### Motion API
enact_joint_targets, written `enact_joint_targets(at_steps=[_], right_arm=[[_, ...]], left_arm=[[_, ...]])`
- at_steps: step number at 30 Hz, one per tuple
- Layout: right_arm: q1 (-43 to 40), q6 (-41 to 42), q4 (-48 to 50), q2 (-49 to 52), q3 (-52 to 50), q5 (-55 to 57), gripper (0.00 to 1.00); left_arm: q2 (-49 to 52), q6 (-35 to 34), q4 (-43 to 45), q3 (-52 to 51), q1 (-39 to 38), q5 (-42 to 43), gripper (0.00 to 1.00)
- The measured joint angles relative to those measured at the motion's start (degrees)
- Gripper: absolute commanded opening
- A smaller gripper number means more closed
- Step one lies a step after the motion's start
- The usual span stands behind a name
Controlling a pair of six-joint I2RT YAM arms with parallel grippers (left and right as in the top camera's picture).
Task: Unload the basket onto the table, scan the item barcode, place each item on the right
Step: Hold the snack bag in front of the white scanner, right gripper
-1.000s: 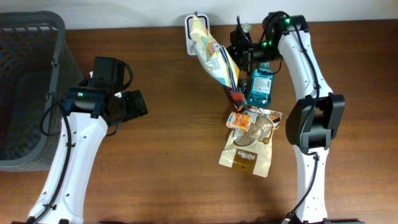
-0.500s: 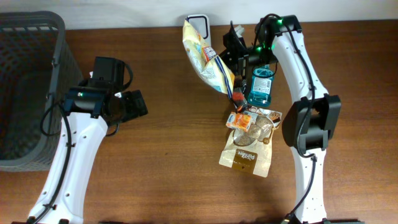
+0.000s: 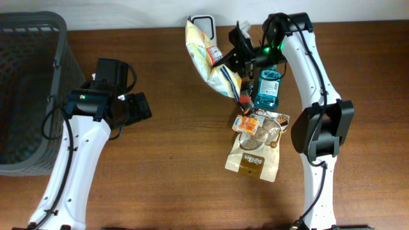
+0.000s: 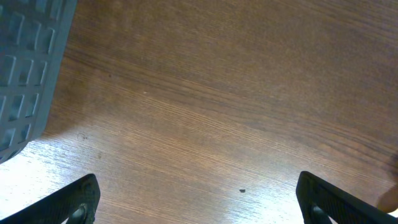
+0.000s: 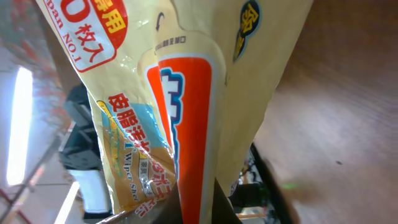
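Note:
The item is a yellow wiper-sheet packet (image 3: pixel 214 64) with red and blue print, held up over the back of the table. My right gripper (image 3: pixel 238 59) is shut on the middle of its face. In the right wrist view the packet (image 5: pixel 186 93) fills the frame, its orange stripe pinched in my right gripper (image 5: pixel 208 208). The packet's upper end overlaps a white device (image 3: pixel 204 23) at the table's back edge. My left gripper (image 3: pixel 138 107) hangs open over bare wood at the left. Its fingertips (image 4: pixel 81 200) stand far apart around nothing, left gripper (image 4: pixel 200 208).
A dark mesh basket (image 3: pixel 29 89) stands at the far left, its corner (image 4: pixel 25 74) in the left wrist view. Right of centre lie a blue bottle (image 3: pixel 267 89), a small orange pack (image 3: pixel 248 123), a clear wrapper (image 3: pixel 273 124) and a brown bag (image 3: pixel 254 160).
The right arm has swung the packet a little left and to the front, and its top still overlaps the white device. The left arm has not moved.

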Motion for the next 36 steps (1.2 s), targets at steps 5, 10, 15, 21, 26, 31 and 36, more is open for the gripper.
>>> enact_joint_targets(at_steps=[5, 10, 15, 21, 26, 31, 36], right_arm=[[0.0, -4.0, 0.0, 0.0, 0.0, 6.7, 0.04], [0.0, -4.9, 0.0, 0.0, 0.0, 9.1, 0.04], [0.0, -3.9, 0.0, 0.0, 0.0, 4.5, 0.04], [0.0, -4.5, 0.0, 0.0, 0.0, 2.8, 0.04], [0.0, -9.6, 0.0, 0.0, 0.0, 8.9, 0.04], [0.0, -17.0, 0.0, 0.0, 0.0, 18.1, 0.04], [0.0, -22.1, 0.0, 0.0, 0.0, 22.3, 0.04]], left_arm=[[0.0, 0.0, 0.0, 0.0, 0.0, 0.0, 0.99], [0.0, 0.0, 0.0, 0.0, 0.0, 0.0, 0.99], [0.0, 0.0, 0.0, 0.0, 0.0, 0.0, 0.99], [0.0, 0.0, 0.0, 0.0, 0.0, 0.0, 0.99], [0.0, 0.0, 0.0, 0.0, 0.0, 0.0, 0.99], [0.0, 0.0, 0.0, 0.0, 0.0, 0.0, 0.99], [0.0, 0.0, 0.0, 0.0, 0.0, 0.0, 0.99]])
